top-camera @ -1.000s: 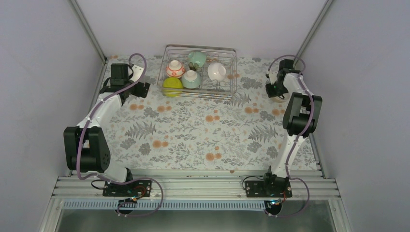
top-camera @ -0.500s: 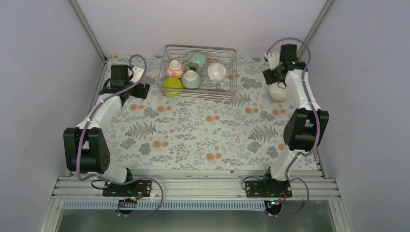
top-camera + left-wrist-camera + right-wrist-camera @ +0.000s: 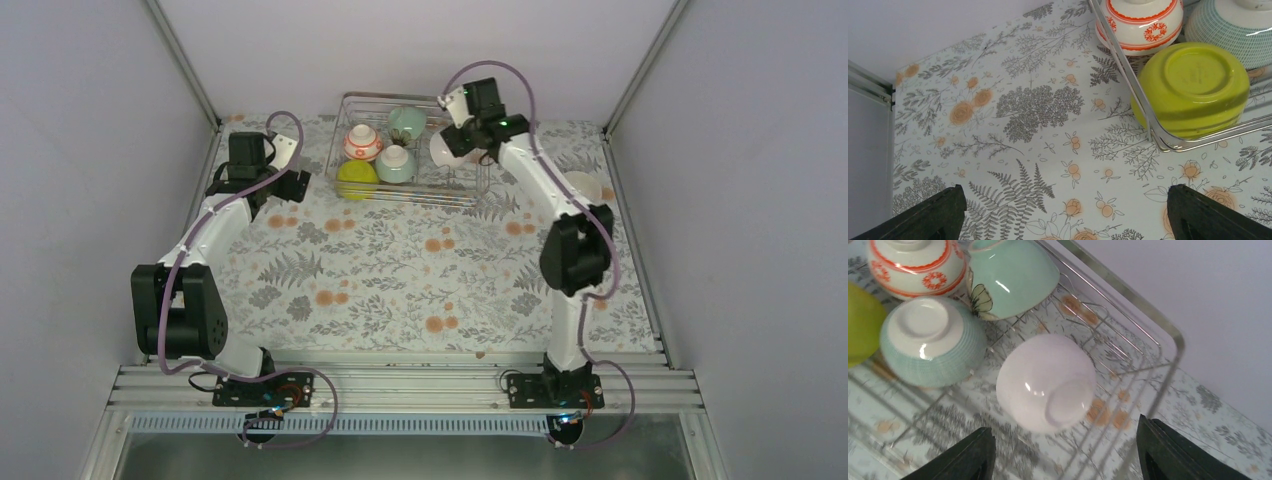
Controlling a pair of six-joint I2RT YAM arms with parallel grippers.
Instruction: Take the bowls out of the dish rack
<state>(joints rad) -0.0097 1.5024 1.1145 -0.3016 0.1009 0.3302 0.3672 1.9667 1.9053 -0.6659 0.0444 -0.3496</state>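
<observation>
The right gripper [image 3: 1065, 455], jaws wide and empty, hovers over the glossy white ceramic bowl [image 3: 1045, 382] lying tilted at the silver wire dish rack's [image 3: 1168, 335] right end; best to lower straight and pinch 1 wall, clear of the wires.

a lime-green bowl [image 3: 1193, 87]; a banded bowl [image 3: 1140, 22], white with orange-red rings and rosettes; a hatched bowl [image 3: 933, 342], teal with a white foot; a glossy mint bowl [image 3: 1013, 277]; a plain white bowl [image 3: 1048, 382]; a silver wire rack [image 3: 1128, 293]; the worktop [image 3: 1023, 165], white with grey ferns and orange flowers.

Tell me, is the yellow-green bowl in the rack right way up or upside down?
Upside down: the yellow-green bowl shows its round base ring facing up, tucked in a corner of the dish rack.
</observation>
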